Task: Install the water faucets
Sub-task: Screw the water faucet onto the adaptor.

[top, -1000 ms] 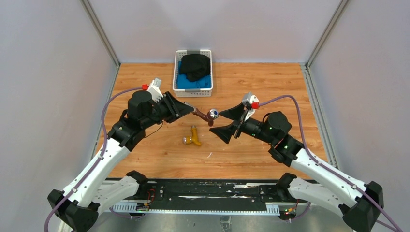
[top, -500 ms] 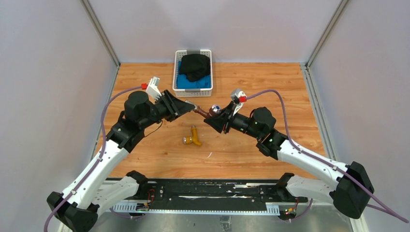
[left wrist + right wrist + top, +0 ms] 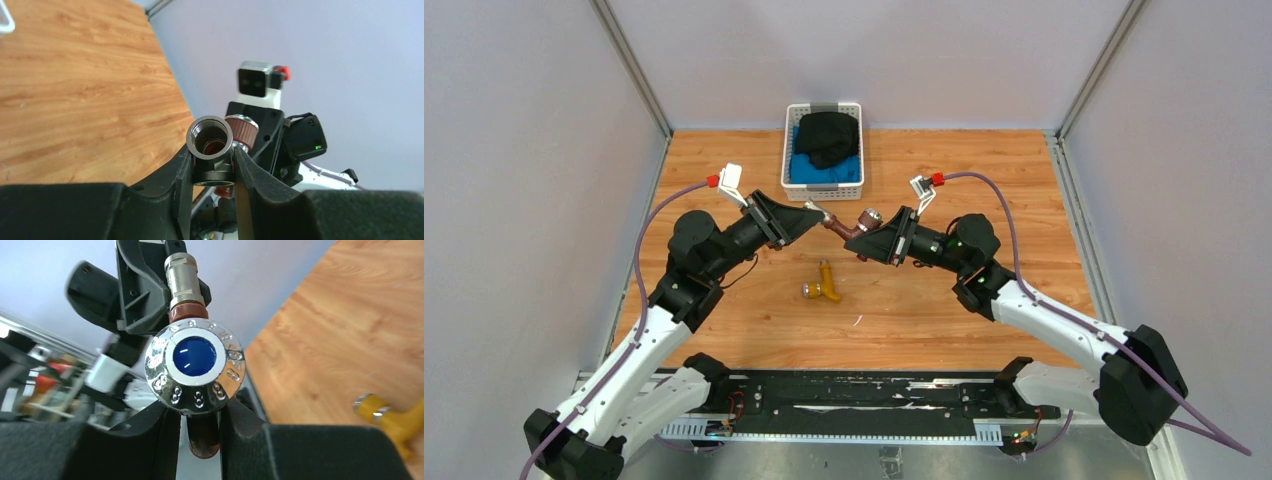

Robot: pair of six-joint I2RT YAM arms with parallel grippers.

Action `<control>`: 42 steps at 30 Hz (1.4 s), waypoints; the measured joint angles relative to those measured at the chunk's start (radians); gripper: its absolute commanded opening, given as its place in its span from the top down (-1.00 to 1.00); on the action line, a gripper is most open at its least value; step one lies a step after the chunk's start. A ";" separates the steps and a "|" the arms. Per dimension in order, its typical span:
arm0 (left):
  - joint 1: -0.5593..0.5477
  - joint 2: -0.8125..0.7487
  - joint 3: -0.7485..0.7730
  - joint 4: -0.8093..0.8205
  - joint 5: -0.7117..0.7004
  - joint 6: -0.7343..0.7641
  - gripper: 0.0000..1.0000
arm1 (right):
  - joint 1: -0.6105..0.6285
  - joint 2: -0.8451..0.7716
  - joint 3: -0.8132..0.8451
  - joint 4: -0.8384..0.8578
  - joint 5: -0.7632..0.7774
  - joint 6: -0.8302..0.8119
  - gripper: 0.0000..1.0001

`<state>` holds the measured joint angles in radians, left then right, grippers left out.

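Tightly, the left gripper (image 3: pixel 212 160) pinched one dark reddish-brown metal faucet (image 3: pixel 849 227) beneath its silvery threaded mouth, and the right gripper (image 3: pixel 200 425) clamped the stem under its blue-capped round chrome knob (image 3: pixel 194 356). The black jaws hid much of its body, held above the wooden bench (image 3: pixel 984 170). A second, brass-yellow metal faucet (image 3: pixel 826 284) lay on the bench, cut off in the right wrist view. One white basket (image 3: pixel 823 107) held black and blue contents, hard to make out.

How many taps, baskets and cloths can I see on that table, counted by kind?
Taps: 2 (reddish-brown tap, yellow tap)
Baskets: 1 (white basket)
Cloths, both in the basket: 2 (black cloth, blue cloth)
Total: 5
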<state>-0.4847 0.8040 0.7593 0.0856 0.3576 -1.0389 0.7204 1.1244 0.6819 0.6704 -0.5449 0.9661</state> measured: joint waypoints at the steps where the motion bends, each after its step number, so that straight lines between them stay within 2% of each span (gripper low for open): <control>1: 0.002 -0.003 -0.008 0.025 0.001 0.005 1.00 | -0.008 0.017 -0.002 0.036 -0.023 0.072 1.00; 5: 0.011 -0.024 -0.052 0.147 0.013 0.048 1.00 | -0.030 0.129 -0.035 0.302 -0.098 0.404 0.96; 6: 0.012 -0.032 -0.062 0.167 0.014 0.066 1.00 | -0.033 0.183 -0.049 0.424 -0.115 0.520 0.83; 9: 0.016 -0.047 -0.071 0.164 0.002 0.122 1.00 | -0.043 0.320 -0.053 0.657 -0.167 0.760 0.06; 10: 0.018 -0.045 -0.070 0.152 0.004 0.130 1.00 | -0.048 0.341 -0.051 0.690 -0.187 0.799 -0.13; 13: 0.016 -0.034 -0.051 0.110 0.042 0.171 1.00 | -0.069 0.344 -0.051 0.713 -0.228 0.855 -0.43; 17: 0.013 -0.029 -0.031 0.055 0.058 0.155 1.00 | -0.108 0.219 -0.089 0.588 -0.283 0.777 -0.53; 21: 0.020 -0.027 0.031 -0.058 0.031 0.138 1.00 | -0.164 -0.004 -0.120 0.240 -0.304 0.534 -0.70; 22: 0.023 -0.026 0.050 -0.090 0.018 0.129 1.00 | -0.174 -0.069 -0.108 0.101 -0.288 0.442 -0.71; 23: 0.026 -0.023 0.069 -0.114 0.006 0.114 1.00 | -0.179 -0.140 -0.079 -0.087 -0.255 0.323 -0.71; 25: 0.026 -0.020 0.093 -0.147 -0.010 0.085 1.00 | -0.178 -0.236 -0.016 -0.342 -0.174 0.121 -0.69; 27: 0.026 -0.010 0.117 -0.187 -0.018 0.050 1.00 | -0.145 -0.340 0.034 -0.515 -0.025 -0.099 -0.69; 29: 0.026 0.007 0.142 -0.232 -0.027 0.018 1.00 | -0.042 -0.453 0.029 -0.571 0.134 -0.321 -0.70; 33: 0.026 0.042 0.171 -0.318 -0.042 -0.018 1.00 | 0.253 -0.579 -0.007 -0.542 0.408 -0.768 -0.71; 38: 0.026 0.051 0.174 -0.380 -0.056 -0.042 1.00 | 0.481 -0.443 -0.037 -0.406 0.657 -1.249 -0.77; 42: 0.026 0.051 0.184 -0.404 -0.058 -0.045 1.00 | 0.579 -0.288 -0.098 -0.245 0.795 -1.551 -0.79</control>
<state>-0.4591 0.8547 0.9432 -0.3183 0.3000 -1.0843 1.2991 0.8368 0.5838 0.4252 0.2504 -0.5850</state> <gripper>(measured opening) 0.334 0.886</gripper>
